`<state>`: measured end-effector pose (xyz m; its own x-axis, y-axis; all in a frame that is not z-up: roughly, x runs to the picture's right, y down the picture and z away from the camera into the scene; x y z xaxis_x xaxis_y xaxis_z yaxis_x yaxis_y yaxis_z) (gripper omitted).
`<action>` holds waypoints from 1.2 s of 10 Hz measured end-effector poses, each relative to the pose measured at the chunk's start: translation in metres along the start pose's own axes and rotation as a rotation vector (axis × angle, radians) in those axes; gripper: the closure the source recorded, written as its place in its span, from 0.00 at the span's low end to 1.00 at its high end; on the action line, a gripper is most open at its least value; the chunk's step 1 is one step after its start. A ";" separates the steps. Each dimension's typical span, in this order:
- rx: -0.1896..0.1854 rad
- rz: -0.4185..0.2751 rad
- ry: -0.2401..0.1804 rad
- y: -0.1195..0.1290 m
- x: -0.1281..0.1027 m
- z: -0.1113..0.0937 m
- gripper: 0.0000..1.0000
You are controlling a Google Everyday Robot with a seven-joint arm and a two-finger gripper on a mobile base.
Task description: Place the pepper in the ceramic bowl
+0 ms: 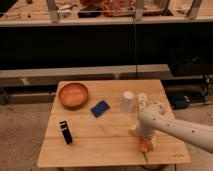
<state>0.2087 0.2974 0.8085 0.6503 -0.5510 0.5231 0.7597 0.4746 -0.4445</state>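
The ceramic bowl (73,94) is round, orange-brown and glossy, at the far left of the wooden table (100,140). The pepper (144,145) is a small orange item near the table's front right edge, partly covered by my arm. My gripper (143,138) reaches down from the white arm at the right and sits right over the pepper, far from the bowl.
A blue rectangular block (99,108) lies near the table's middle. A white translucent cup (127,101) stands right of it, with a small white item (142,100) beside it. A black object (65,132) stands at the front left. Shelving runs behind the table.
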 end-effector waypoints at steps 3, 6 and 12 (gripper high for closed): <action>-0.001 -0.001 -0.001 -0.001 0.000 0.000 0.20; -0.002 0.000 0.000 -0.001 0.000 0.000 0.20; -0.004 -0.001 0.000 -0.002 -0.001 -0.001 0.20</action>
<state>0.2069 0.2966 0.8082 0.6492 -0.5516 0.5237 0.7606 0.4709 -0.4469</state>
